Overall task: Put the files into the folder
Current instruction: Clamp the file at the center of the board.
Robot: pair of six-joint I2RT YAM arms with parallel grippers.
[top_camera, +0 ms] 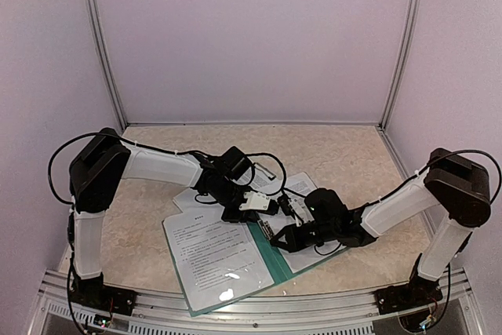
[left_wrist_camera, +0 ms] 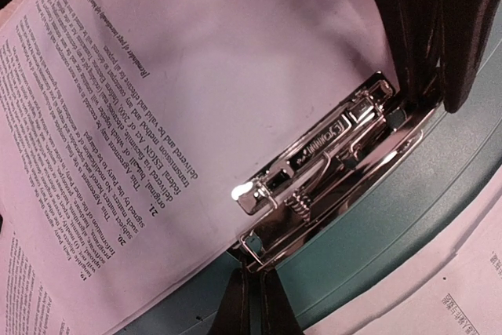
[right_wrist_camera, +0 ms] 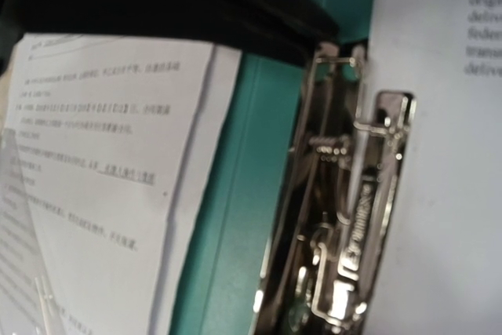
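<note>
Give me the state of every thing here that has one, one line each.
folder: open, lying flat.
clip: its bar lies over a sheet's edge; whether it is clamped down is unclear.
sheets: loose, lying flat on either side of the clip.
left gripper: shut, tips at the clip's end.
right gripper: shut, close beside the clip; whether it holds anything is unclear.

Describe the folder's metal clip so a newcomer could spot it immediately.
On the beige table, toward its near edge, a teal folder lies open. Along its inner spine sits the silver spring clip. It is the only shiny metal piece there, with white printed sheets on either side.
</note>
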